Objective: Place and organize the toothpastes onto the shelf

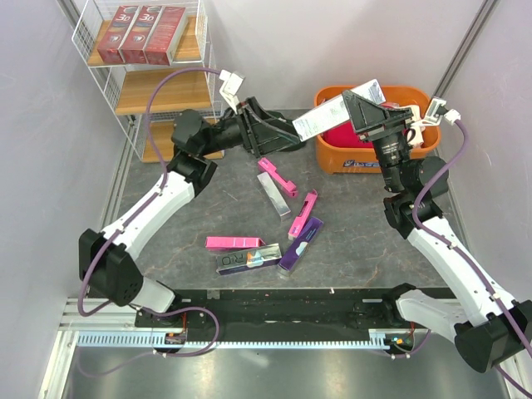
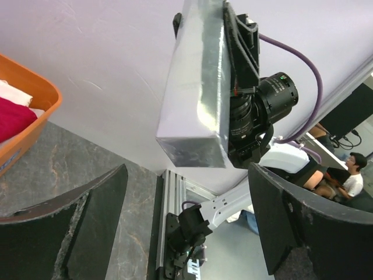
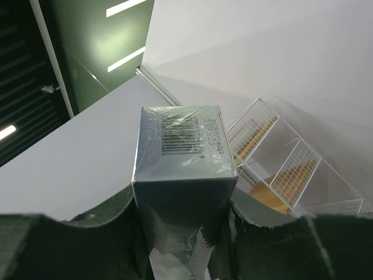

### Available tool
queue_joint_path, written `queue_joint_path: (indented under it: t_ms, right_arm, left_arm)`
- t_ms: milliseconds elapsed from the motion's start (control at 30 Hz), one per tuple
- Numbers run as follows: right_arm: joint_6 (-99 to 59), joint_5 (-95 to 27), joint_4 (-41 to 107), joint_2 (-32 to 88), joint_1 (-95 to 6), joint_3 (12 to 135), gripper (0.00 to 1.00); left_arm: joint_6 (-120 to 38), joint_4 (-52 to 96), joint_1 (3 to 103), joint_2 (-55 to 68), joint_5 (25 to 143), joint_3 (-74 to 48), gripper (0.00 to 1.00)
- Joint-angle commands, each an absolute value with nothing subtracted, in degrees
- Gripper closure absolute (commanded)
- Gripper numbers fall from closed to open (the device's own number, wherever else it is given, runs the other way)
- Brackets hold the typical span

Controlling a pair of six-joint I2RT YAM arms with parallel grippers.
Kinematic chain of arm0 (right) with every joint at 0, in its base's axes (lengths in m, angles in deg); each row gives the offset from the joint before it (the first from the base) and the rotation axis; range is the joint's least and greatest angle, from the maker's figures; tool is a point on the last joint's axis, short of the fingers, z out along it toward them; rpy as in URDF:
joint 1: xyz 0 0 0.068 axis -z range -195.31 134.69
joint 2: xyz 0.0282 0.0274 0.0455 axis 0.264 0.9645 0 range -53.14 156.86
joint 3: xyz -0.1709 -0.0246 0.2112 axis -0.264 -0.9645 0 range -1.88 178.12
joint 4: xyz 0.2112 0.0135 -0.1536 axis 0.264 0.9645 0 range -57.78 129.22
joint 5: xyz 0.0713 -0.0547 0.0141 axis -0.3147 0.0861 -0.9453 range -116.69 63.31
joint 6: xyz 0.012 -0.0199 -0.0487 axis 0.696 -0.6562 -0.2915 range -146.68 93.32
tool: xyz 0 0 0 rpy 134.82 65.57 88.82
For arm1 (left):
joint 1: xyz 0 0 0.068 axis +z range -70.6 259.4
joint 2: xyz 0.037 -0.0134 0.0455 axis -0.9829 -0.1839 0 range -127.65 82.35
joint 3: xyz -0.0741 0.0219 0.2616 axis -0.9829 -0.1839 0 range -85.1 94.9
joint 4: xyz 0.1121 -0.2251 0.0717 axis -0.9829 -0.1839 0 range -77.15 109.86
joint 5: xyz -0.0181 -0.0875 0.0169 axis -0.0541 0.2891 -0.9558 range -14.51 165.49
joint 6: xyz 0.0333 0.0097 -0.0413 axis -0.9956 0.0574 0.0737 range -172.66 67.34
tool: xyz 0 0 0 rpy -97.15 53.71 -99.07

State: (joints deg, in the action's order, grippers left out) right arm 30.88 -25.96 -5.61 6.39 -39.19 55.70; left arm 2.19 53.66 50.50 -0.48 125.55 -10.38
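A silver-grey box [image 1: 332, 115] is clamped between the right fingers [image 3: 87, 245], which press against its two long sides. It is held in the air at the left edge of the orange tub [image 1: 345, 160], with its free end pointing away from the tub toward the shelf [image 1: 166, 90]. A barcode is seen on the opposite end face in the right wrist view.

The left fingers [image 2: 87, 216] are spread wide apart with nothing between them. They are raised just left of the tub and face the free end of the silver-grey box. In the left wrist view the box is seen beyond the fingertips, not touched by them.

The shelf stands well to the left of the tub, against the far-left wall. Three dark red boxes [image 1: 137, 33] are lined up side by side on its top board.

On the bench [image 1: 183, 216], left of the tub and nearer the arm bases, six more boxes lie scattered:
- a pink box [image 1: 276, 176] closest to the tub
- a second silver box [image 1: 273, 195] touching it
- another pink box [image 1: 303, 214]
- a purple box [image 1: 301, 245]
- a flat pink box [image 1: 235, 243]
- a holographic box [image 1: 248, 259] farthest from the tub

Something red [image 1: 349, 135] lies inside the tub.
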Motion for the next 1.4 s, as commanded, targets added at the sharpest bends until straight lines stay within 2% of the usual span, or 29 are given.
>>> queue_joint_path:
  t_ms: [0, 100, 267, 300, 333, 367, 400, 500, 533, 633, 667, 767, 867, 1167, 1367]
  right_arm:
    - [32.6, -26.5, -10.5, 5.9, -39.2, 56.6, 0.57]
    - [33.1, -26.5, -10.5, 6.1, -39.2, 56.7, 0.57]
    - [34.4, -28.5, -11.0, 6.9, -39.2, 56.7, 0.57]
    - [34.5, -28.5, -11.0, 7.0, -39.2, 56.7, 0.57]
    - [34.6, -28.6, -10.9, 6.8, -39.2, 56.7, 0.56]
    - [34.7, -28.6, -11.0, 6.9, -39.1, 56.7, 0.56]
    - [34.7, -28.5, -11.0, 6.9, -39.2, 56.7, 0.56]
    - [34.8, -28.4, -10.8, 6.9, -39.3, 56.7, 0.54]
    - [34.8, -28.3, -10.8, 6.9, -39.1, 56.6, 0.53]
    - [34.7, -28.2, -10.4, 7.0, -39.2, 56.7, 0.36]
    - [34.8, -28.1, -10.2, 6.9, -39.2, 56.7, 0.26]
    - [34.5, -28.0, -9.8, 7.0, -39.2, 56.7, 0.11]
    - [34.0, -27.8, -9.4, 6.9, -39.2, 56.4, 0.03]
    - [32.5, -25.6, -5.9, 6.7, -39.2, 55.9, 0.02]
    - [31.6, -25.3, -5.1, 7.3, -39.2, 55.4, 0.02]
  left_arm:
    - [3.4, 56.2, 48.7, -2.9, 123.7, -6.0, 0.12]
    - [3.2, 56.2, 48.0, -3.8, 123.5, -4.5, 0.16]
    - [4.6, 56.2, 47.8, -5.7, 123.1, -2.8, 0.29]
    - [5.3, 56.2, 47.8, -6.1, 123.6, -2.4, 0.34]
    - [5.8, 56.2, 47.8, -6.4, 123.7, -1.8, 0.44]
    - [6.0, 56.2, 47.7, -6.8, 124.0, -1.3, 0.47]
    - [6.5, 56.2, 47.6, -7.3, 124.5, -0.8, 0.56]
    - [6.7, 56.4, 47.5, -7.7, 125.4, -0.6, 0.67]
    - [6.7, 56.5, 47.5, -7.5, 125.3, -0.7, 0.67]
    - [6.2, 56.8, 47.5, -6.7, 124.8, -1.5, 0.71]
    - [5.9, 56.8, 47.6, -6.5, 124.4, -1.8, 0.73]
    - [5.2, 56.2, 47.9, -5.5, 123.0, -2.8, 0.77]
    - [4.8, 55.8, 48.7, -4.1, 121.3, -4.5, 0.78]
    - [10.3, 60.3, 57.2, 1.2, 119.6, -14.9, 0.94]
    - [18.3, 68.5, 66.3, 5.2, 121.4, -25.1, 0.98]
